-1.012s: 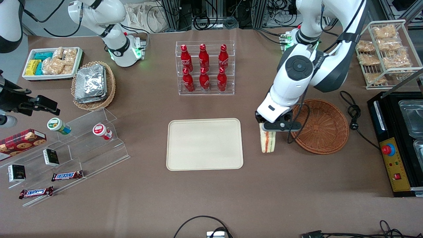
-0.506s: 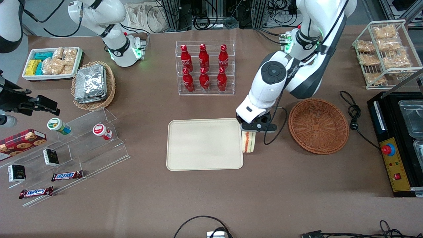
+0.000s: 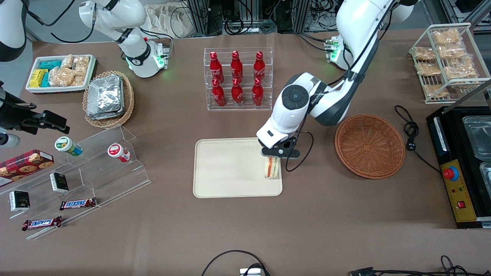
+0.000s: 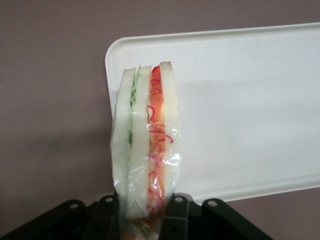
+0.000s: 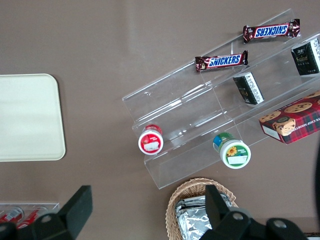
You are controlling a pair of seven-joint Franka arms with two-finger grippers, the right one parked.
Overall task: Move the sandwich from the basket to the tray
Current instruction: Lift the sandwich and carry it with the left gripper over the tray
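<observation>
The wrapped sandwich hangs edge-down from my left gripper, white bread with red, orange and green layers showing. The gripper is shut on it, one black finger pressed against each bread face. It hovers over the edge of the cream tray that lies toward the working arm's end; the wrist view shows a rounded corner of the tray beneath the sandwich. The reddish-brown wicker basket sits empty on the table, farther toward the working arm's end than the tray.
A clear rack of red bottles stands farther from the front camera than the tray. An acrylic step shelf with snacks and a tan basket of foil packs lie toward the parked arm's end. A black machine and a wire snack rack flank the basket.
My gripper has carried the sandwich away from the basket's side, across the bare table, to above the tray's edge. The basket now stands uncovered.
</observation>
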